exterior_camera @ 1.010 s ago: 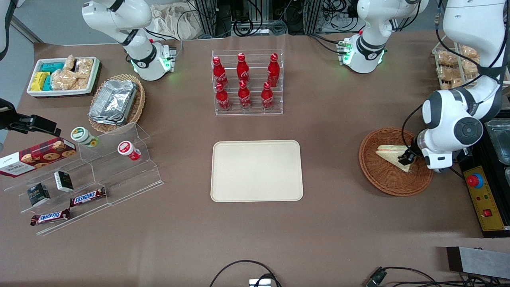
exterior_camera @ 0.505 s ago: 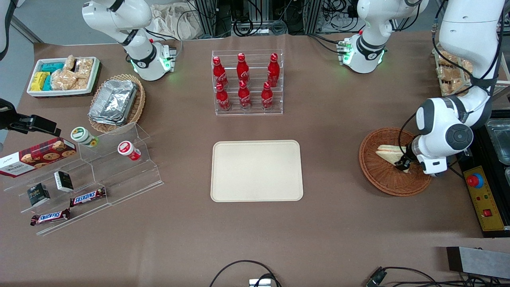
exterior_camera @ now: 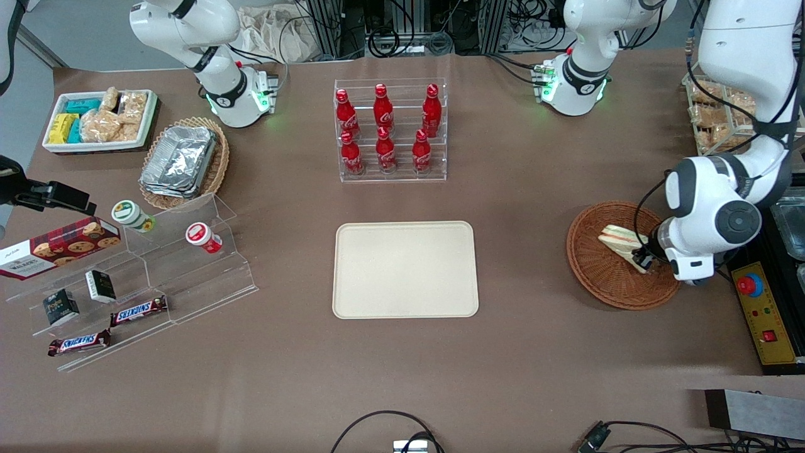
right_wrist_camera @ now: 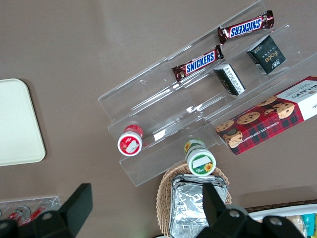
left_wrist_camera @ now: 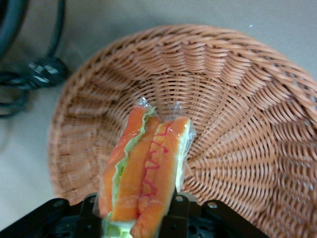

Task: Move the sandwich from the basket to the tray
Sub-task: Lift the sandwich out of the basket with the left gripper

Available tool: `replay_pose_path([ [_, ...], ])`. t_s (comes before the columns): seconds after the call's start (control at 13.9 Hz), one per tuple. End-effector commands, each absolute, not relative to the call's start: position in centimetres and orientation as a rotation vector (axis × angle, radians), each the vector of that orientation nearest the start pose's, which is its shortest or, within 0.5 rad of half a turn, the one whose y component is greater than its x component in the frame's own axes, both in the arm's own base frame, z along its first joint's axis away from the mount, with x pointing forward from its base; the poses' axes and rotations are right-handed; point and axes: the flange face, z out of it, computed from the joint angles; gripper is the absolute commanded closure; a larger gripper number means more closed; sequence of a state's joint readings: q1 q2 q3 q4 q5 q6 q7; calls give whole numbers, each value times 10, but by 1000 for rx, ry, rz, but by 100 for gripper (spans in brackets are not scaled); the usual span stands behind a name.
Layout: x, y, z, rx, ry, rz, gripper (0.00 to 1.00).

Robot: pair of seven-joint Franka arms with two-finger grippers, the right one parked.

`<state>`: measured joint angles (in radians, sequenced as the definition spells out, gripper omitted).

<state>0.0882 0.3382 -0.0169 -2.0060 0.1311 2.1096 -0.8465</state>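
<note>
Gripping one sandwich (left_wrist_camera: 143, 168) (over one basket (exterior_camera: 597, 277)), claw (left_wrist_camera: 136, 210).

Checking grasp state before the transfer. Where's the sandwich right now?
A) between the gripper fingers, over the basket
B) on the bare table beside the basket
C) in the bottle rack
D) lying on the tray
A: the left wrist view shows the sandwich clamped between the fingers of the gripper with the basket beneath it, while the tray has nothing on it.
</note>
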Motion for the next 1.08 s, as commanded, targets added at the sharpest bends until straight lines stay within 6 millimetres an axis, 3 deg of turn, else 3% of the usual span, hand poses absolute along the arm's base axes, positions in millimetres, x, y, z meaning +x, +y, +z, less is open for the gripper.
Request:
replay_pose_path([
  [0.0, 595, 36, 322, -2764, -1017, 332, 100],
  [0.14, 605, 6, 353, -2869, -745, 366, 100],
  [0.36, 624, -44, 422, -2961, -447, 365, 100],
  [0.51, 633, -105, 457, -3048, -247, 269, 100],
  [0.58, 634, -131, 461, -3080, -196, 253, 100],
  [0.72, 629, -208, 438, -3133, -150, 298, 100],
  [0.87, 618, -288, 394, -3149, -59, 291, 100],
  [1.01, 615, -319, 349, -3171, -7, 329, 100],
])
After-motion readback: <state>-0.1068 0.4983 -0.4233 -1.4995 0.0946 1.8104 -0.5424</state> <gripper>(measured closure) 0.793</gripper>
